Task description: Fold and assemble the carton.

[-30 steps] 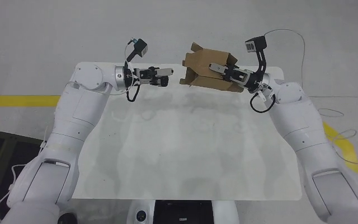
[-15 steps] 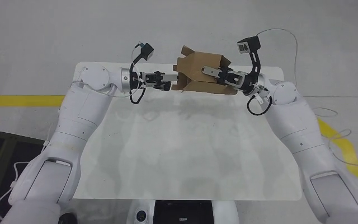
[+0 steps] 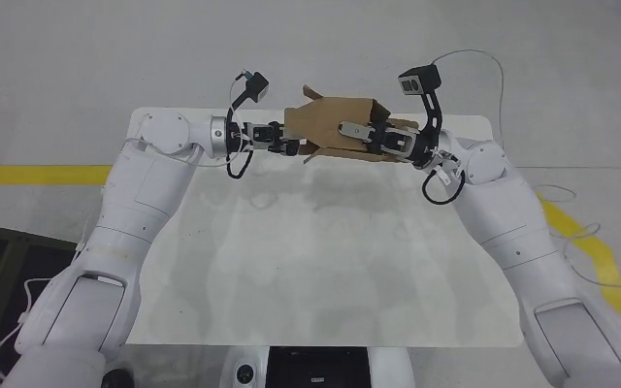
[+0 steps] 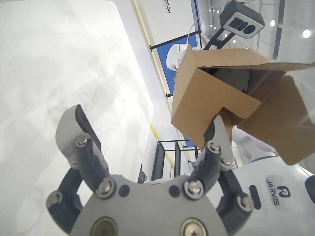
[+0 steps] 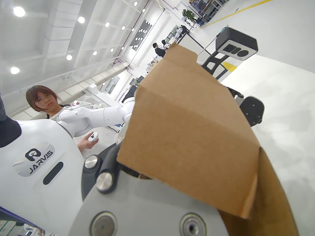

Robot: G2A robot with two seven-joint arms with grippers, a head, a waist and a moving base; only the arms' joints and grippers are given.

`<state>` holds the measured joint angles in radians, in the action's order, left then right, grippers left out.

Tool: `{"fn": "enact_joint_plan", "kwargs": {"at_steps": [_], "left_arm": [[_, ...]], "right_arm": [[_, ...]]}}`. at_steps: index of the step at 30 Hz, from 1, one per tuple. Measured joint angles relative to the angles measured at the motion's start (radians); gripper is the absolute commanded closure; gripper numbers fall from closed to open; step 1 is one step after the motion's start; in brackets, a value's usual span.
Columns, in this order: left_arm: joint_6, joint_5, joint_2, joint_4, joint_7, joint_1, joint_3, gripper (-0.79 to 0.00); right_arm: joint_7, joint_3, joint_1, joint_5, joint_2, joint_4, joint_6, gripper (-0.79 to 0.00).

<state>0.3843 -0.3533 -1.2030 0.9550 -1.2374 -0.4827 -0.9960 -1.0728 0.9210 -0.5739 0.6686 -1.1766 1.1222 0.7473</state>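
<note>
**Brown cardboard carton (image 3: 325, 118) held above white table (image 3: 320, 272)**

The partly erected carton hangs at the table's 12 o'clock edge. Right gripper (image 3: 351, 129), from 3 o'clock, is clamped on its upper wall. Left gripper (image 3: 294, 148), at its 9 o'clock, gapes wide, one fingertip (image 4: 220, 133) touching a flap.

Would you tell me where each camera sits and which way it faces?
Top view: overhead, looking down on the table; both arms meet at the carton.
Left wrist view: on the left wrist, facing along the open left pincer toward the carton.
Right wrist view: on the right wrist, facing up past the carton to the ceiling; its wrist plate shows.
Shared: the carton, in all three.
</note>
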Motion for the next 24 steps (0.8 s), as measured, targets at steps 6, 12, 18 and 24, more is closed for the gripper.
{"fn": "enact_joint_plan", "kwargs": {"at_steps": [6, 12, 18, 24], "left_arm": [[0.004, -0.011, -0.002, 0.014, 0.003, 0.004, 0.000, -0.785], [0.005, -0.015, -0.004, 0.020, 0.000, 0.004, 0.004, -0.785], [0.007, -0.021, -0.007, 0.015, -0.001, 0.008, 0.009, -0.785], [0.016, -0.026, -0.011, -0.001, -0.005, 0.018, 0.018, -0.785]], "right_arm": [[-0.002, -0.006, -0.008, 0.002, -0.002, 0.011, -0.002, 0.000], [-0.001, -0.015, -0.008, 0.001, -0.007, 0.015, -0.001, 0.000], [0.000, -0.028, -0.001, 0.006, -0.015, 0.016, 0.000, 0.000], [0.002, -0.032, 0.007, 0.008, -0.020, -0.001, 0.002, 0.000]]}}
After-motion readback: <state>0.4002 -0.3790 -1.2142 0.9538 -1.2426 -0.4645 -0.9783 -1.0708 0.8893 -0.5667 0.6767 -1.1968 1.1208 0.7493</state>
